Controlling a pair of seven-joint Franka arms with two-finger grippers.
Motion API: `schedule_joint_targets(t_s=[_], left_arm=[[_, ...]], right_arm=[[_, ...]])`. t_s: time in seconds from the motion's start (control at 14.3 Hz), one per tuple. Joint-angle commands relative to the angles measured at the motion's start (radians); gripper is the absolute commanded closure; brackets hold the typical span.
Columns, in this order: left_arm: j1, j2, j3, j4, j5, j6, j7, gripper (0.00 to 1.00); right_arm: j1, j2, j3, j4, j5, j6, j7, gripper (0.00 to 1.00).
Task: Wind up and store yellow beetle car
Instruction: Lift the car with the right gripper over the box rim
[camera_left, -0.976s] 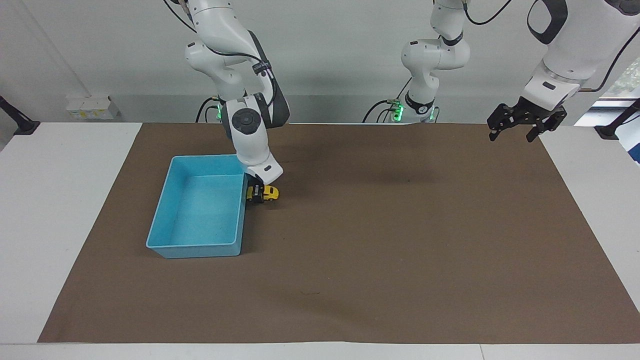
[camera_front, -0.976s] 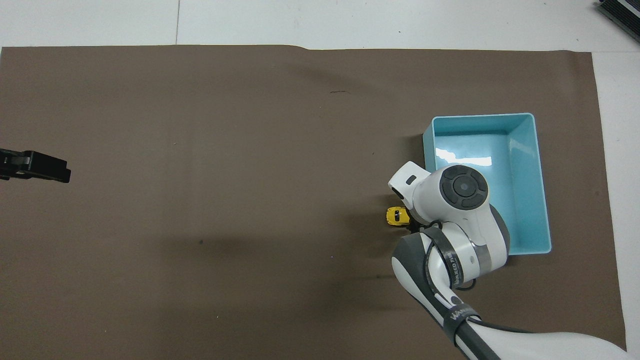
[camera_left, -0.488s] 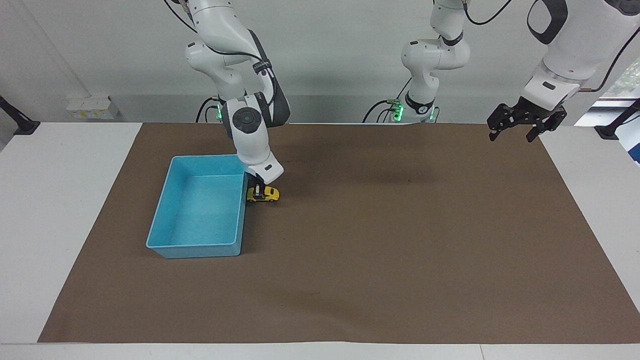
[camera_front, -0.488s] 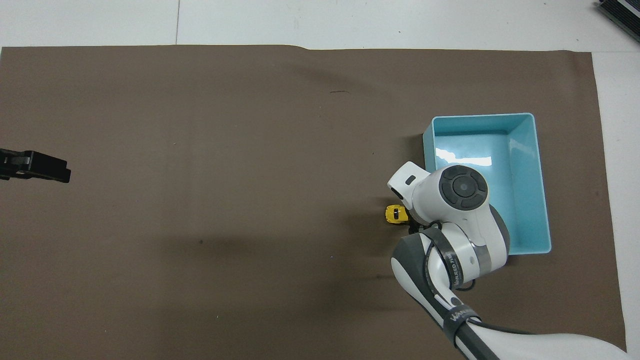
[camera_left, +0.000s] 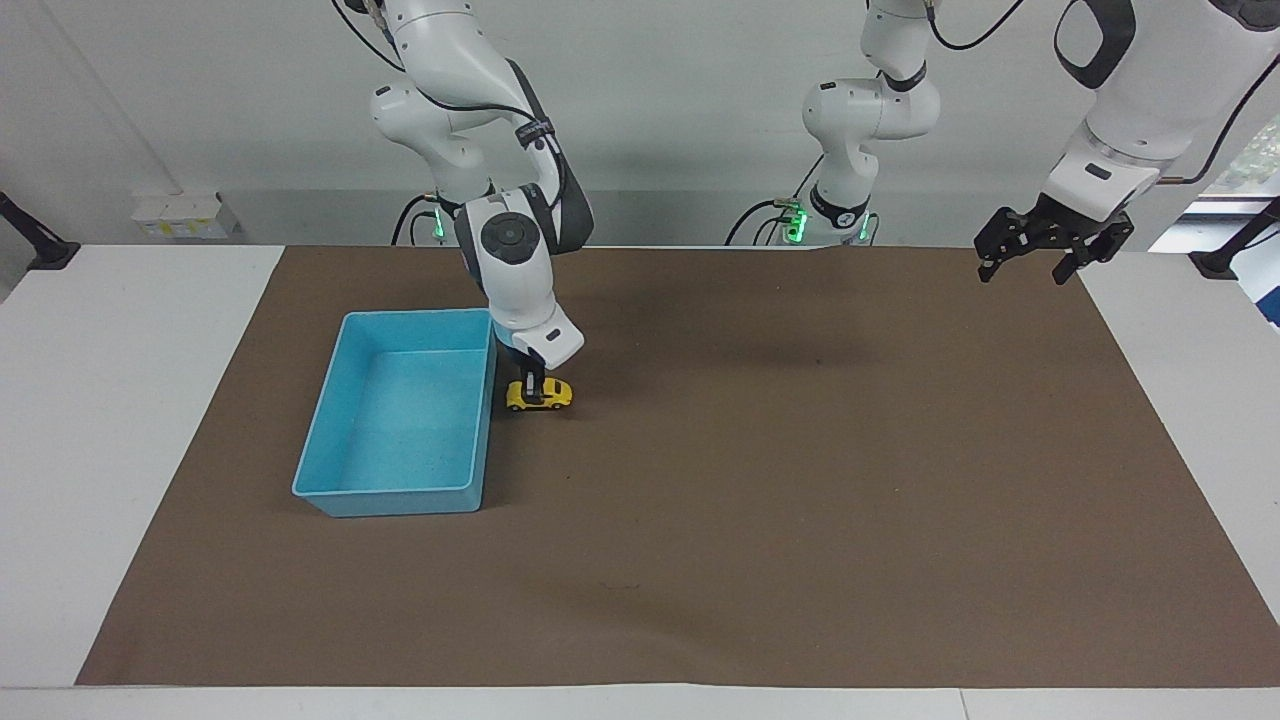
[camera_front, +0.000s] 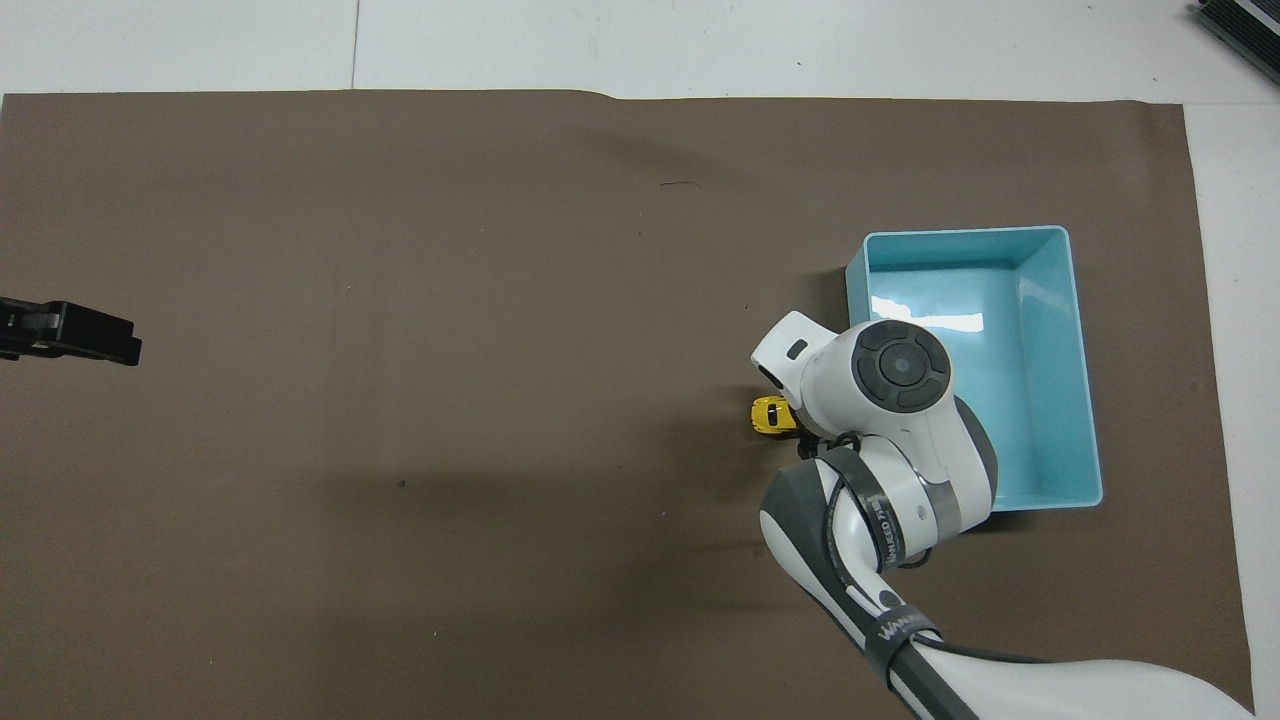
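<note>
Yellow beetle car (camera_left: 539, 395) on the mat, right tool (camera_left: 533, 383) clamped on it.

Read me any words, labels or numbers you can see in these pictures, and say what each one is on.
White lettering on the dark band around the right arm: too blurred to read.
White lettering on the dark sleeve lower on that arm: too blurred to read.
Yellow beetle car, blue bin, brown mat: no text visible.

The big brown mat (camera_left: 760, 480) over the table looks like matt paper or felt, faintly creased. The rectangular light-blue plastic bin (camera_left: 330, 430) has smooth walls and a floor that catches a glossy glare. The tiny yellow beetle car (camera_left: 539, 395) looks like shiny plastic. The arms' white shells (camera_left: 520, 290) are smooth and slightly glossy.
</note>
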Motion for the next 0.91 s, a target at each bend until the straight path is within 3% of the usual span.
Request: schedule_joint_targets(t_s=[0.0, 0.49, 0.84], left_arm=[[0.004, -0.004, -0.002, 0.009, 0.017, -0.019, 0.006, 0.0], [0.004, -0.003, -0.002, 0.009, 0.017, -0.019, 0.006, 0.0], [0.002, -0.003, -0.002, 0.009, 0.017, -0.019, 0.006, 0.0]], right_arm=[[-0.001, 0.011, -0.003, 0.077, -0.002, -0.08, 0.008, 1.0], [-0.017, -0.015, -0.012, 0.258, 0.013, -0.306, 0.008, 1.0], [-0.085, -0.041, -0.02, 0.303, 0.005, -0.395, -0.015, 1.0]])
